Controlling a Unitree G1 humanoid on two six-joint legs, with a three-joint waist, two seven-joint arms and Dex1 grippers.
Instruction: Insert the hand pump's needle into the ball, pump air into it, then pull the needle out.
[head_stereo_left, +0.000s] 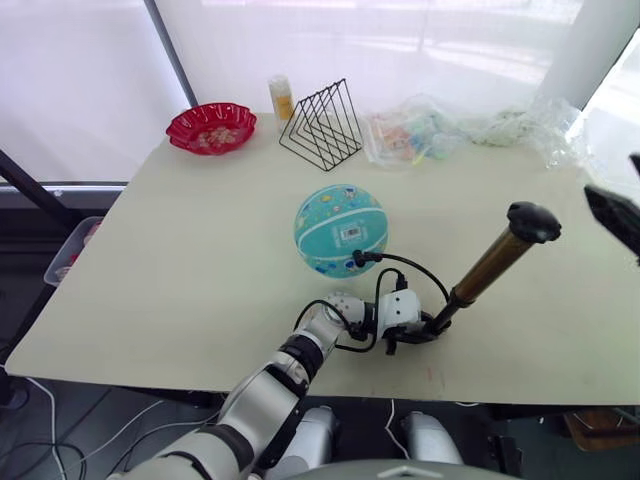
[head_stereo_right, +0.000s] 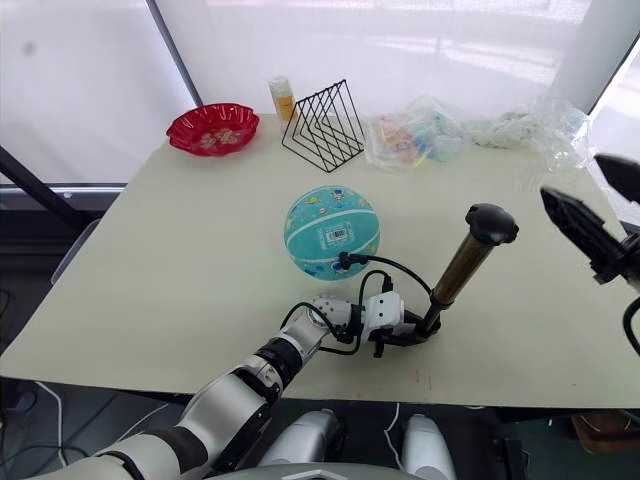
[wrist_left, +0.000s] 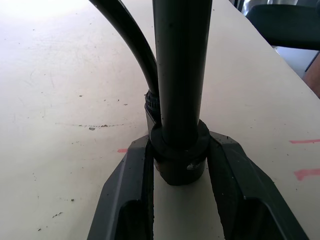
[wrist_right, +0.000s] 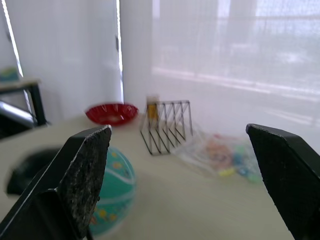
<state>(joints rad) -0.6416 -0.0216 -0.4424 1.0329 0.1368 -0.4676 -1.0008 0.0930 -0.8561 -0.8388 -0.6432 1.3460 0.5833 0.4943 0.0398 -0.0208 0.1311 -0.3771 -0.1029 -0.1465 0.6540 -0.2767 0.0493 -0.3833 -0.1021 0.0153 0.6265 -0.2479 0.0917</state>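
Pale tabletop (head_stereo_left: 180, 260) by a bright curtained window carries the work. Left gripper (wrist_left: 179, 165) is clamped on the black base cap of the hand pump (head_stereo_left: 490, 265), near the front edge; right gripper (head_stereo_right: 585, 215) hangs spread wide, off to the right. From that base the pump's long axis tilts up and right to its knob handle (head_stereo_left: 533, 221). Its hose (head_stereo_left: 420, 268) loops to the teal ball (head_stereo_left: 340, 229), the end fitting (head_stereo_left: 362, 258) at the ball's near side; whether the needle is seated, I cannot tell. Likely risks: a skewed push levers the base out, or the ball rolls and the hose drags the fitting off.
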